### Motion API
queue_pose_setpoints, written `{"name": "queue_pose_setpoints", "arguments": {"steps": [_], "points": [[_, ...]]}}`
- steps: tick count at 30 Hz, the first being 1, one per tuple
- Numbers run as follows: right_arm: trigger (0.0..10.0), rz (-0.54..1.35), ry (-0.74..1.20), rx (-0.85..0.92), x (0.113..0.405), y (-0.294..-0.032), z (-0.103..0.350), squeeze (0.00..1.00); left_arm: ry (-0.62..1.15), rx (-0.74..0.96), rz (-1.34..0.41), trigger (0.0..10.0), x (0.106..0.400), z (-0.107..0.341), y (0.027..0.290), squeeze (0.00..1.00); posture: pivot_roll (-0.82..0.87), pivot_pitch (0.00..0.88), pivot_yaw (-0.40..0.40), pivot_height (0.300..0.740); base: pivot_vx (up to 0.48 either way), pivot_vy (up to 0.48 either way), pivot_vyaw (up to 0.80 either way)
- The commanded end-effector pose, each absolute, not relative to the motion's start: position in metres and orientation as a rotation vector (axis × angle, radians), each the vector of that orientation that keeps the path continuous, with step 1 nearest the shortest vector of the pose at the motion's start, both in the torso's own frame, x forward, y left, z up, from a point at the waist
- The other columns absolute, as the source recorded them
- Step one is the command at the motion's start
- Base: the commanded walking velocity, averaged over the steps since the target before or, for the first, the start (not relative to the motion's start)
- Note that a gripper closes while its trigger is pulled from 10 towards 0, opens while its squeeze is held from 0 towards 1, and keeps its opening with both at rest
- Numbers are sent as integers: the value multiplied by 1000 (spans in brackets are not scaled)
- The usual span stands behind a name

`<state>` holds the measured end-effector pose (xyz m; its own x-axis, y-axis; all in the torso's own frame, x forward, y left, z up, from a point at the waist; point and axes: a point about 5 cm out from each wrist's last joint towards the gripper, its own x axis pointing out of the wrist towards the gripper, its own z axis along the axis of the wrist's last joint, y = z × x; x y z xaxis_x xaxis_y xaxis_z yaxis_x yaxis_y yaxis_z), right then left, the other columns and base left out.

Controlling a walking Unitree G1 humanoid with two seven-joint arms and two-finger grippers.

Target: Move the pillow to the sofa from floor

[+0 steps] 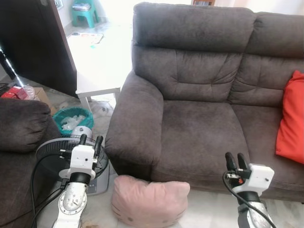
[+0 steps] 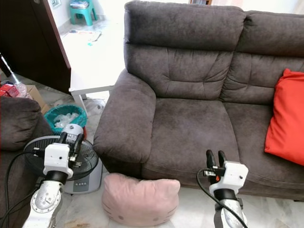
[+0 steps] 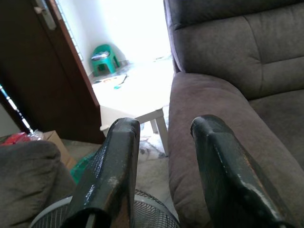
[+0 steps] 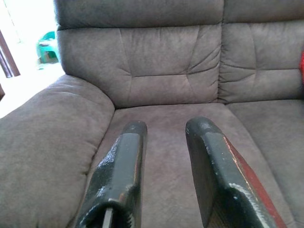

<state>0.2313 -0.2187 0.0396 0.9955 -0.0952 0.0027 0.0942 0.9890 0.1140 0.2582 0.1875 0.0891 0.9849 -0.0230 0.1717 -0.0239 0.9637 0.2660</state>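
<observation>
A pink pillow (image 1: 149, 202) with a cat face lies on the floor against the front of the dark grey sofa (image 1: 199, 123). My left gripper (image 1: 90, 139) is raised over a floor fan, left of the pillow, its fingers (image 3: 114, 161) open with nothing between them. My right gripper (image 1: 236, 159) hovers in front of the sofa seat, right of the pillow, also open and holding nothing; its wrist view looks across the seat cushion (image 4: 166, 142).
A red cushion (image 1: 292, 121) leans at the sofa's right end. A grey floor fan (image 1: 71, 159) stands left of the pillow, by a second dark armchair (image 1: 21, 142). A teal basket (image 1: 71, 118), white low table (image 1: 99, 71) and dark door (image 1: 38, 42) lie behind.
</observation>
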Motion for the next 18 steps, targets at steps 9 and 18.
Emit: {"name": "queue_pose_setpoints", "arguments": {"steps": [9, 18], "points": [[10000, -124, -6, 133, 230, -212, 43, 0, -177, 279, -59, 10000, 263, 98, 183, 0, 72, 0, 19, 740, 0, 0, 0], [10000, -116, -2, 140, 235, -204, 44, 0, -160, 262, -65, 10000, 267, 96, 181, 0, 58, 0, 20, 740, 0, 0, 0]]}}
